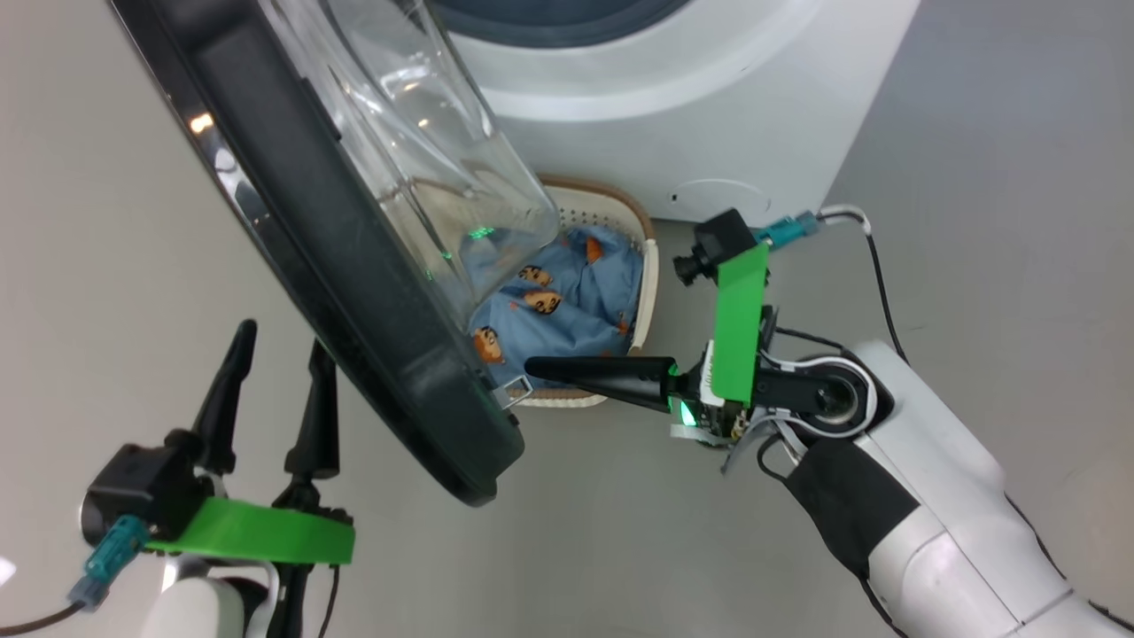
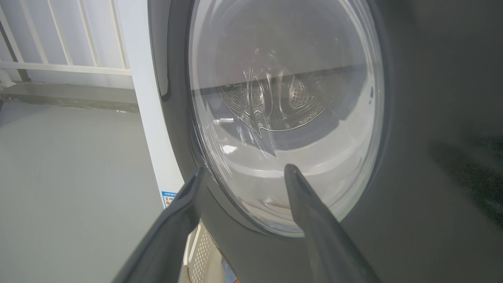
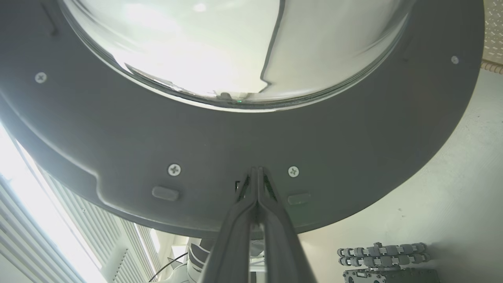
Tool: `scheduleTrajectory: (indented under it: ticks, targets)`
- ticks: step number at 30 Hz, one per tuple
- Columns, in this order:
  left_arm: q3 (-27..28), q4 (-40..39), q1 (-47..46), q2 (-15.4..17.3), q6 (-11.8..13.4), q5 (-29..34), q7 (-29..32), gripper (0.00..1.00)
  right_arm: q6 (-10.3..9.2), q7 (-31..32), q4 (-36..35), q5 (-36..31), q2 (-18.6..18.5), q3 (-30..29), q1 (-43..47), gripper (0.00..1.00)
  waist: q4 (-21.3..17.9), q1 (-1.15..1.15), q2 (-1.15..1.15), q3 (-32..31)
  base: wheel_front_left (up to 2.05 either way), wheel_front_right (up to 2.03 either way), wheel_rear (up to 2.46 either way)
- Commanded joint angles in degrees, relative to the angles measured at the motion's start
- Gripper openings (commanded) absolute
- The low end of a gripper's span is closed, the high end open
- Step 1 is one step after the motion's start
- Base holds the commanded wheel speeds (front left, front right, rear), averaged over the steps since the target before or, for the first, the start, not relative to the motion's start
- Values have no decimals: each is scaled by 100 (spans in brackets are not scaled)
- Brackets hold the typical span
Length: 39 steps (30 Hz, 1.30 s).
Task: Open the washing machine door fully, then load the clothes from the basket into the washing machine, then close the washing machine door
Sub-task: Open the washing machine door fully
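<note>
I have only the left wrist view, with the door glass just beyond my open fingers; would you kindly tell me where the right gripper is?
Observer: The right gripper is shut, its tips at the inner rim of the washing machine door, between two screws by the latch slot.
Operator: Thank you. And what sits behind that door, low down?
Observer: The head view shows the clothes bunched in the basket, which stands on the floor before the washing machine.
</note>
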Motion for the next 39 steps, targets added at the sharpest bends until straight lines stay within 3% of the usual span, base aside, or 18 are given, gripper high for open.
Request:
scheduleTrajectory:
  ticks: [1,21,22,24,25,31,39]
  targets:
    - [238,-100,85,136,-13,62,-36,100,42,-57,-156,40,120,-14,154,0,-128,0,0,-140,0,0,0]
    - [816,41,666,136,-203,295,-36,100,42,-447,-620,304,-11,-678,1334,0,-719,0,0,-918,0,0,0]
    - [839,43,686,136,-208,293,-36,100,42,-495,-671,320,4,-732,1384,5,-743,0,0,-943,0,0,0]
    - [870,52,728,136,-218,302,-36,100,42,-632,-767,324,38,-840,1480,60,-788,0,0,-990,0,0,0]
    - [878,55,744,136,-222,313,-36,100,42,-704,-818,306,52,-884,1525,100,-807,0,0,-1005,0,0,0]
    - [934,61,778,136,-235,311,-36,100,42,-1341,-1153,77,131,-1219,1709,100,-905,0,0,-1057,0,0,0]
    - [961,73,800,136,-251,287,-36,100,42,-2782,-1797,-331,264,-1834,1871,100,-1015,0,0,-1115,0,0,0]
